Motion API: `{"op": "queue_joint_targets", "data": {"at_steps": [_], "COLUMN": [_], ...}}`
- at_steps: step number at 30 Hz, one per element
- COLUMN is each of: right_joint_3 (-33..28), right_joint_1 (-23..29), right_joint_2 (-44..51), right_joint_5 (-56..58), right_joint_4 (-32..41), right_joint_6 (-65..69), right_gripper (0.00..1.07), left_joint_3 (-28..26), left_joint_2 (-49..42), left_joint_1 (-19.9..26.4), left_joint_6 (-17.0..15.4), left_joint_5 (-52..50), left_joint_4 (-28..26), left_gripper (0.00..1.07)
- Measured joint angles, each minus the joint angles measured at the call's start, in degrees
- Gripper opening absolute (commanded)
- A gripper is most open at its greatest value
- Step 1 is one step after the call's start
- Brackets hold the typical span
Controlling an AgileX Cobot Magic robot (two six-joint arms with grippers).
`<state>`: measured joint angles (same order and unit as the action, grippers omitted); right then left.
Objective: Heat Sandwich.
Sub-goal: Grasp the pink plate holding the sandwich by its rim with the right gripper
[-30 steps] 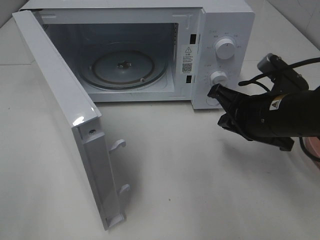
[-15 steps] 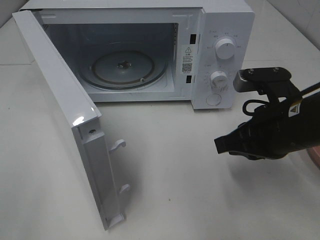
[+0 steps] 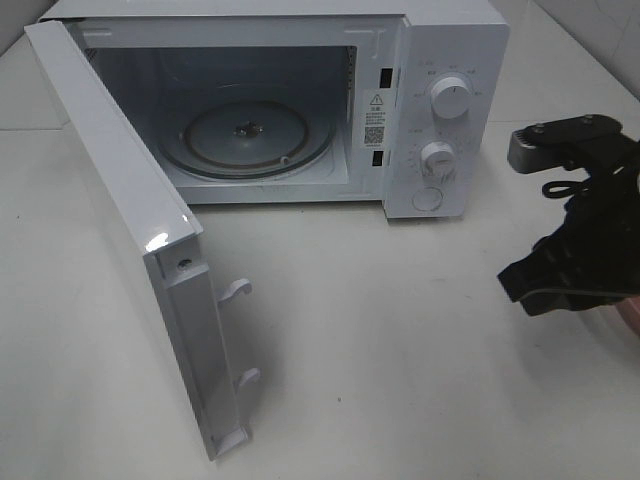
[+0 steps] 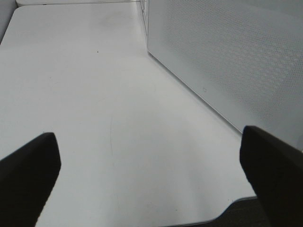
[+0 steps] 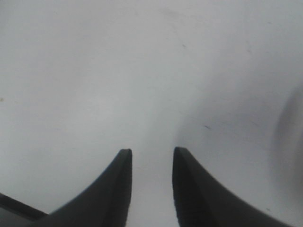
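Exterior high: my right gripper backed rightward off microwave panel, jaws now parted, empty. Left gripper jaws wide apart, empty.

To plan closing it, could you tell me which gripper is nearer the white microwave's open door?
Left. The left gripper is close beside the open white microwave door; the right gripper is beyond the dial panel.

I read microwave shell as glossy white; door edge shiny, window mesh finely perforated; turntable clear glass; counter smooth matt white; right gripper fingers matt black.
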<state>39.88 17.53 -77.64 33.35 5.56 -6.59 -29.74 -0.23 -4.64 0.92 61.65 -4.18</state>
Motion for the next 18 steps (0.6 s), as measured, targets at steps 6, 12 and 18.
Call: {"op": "queue_joint_targets", "data": {"at_steps": [6,12,18], "right_joint_3": [1.38,1.38,1.38], "right_joint_1": [-2.86,-4.35,-8.59], "right_joint_2": [0.00,0.00,0.00], "right_joint_5": [2.69,3.61,3.95], "right_joint_4": [-7.73,-18.91,-20.80], "right_joint_6": [3.72,9.63,10.08], "right_gripper": [0.72,0.94,0.91], "left_joint_3": [0.00,0.00,0.00], "left_joint_2": [0.00,0.00,0.00], "left_joint_1": [0.00,0.00,0.00], "left_joint_6": [0.00,0.00,0.00], "left_joint_5": [0.00,0.00,0.00], "left_joint_4": [0.00,0.00,0.00], "left_gripper": [0.98,0.98,0.98]}}
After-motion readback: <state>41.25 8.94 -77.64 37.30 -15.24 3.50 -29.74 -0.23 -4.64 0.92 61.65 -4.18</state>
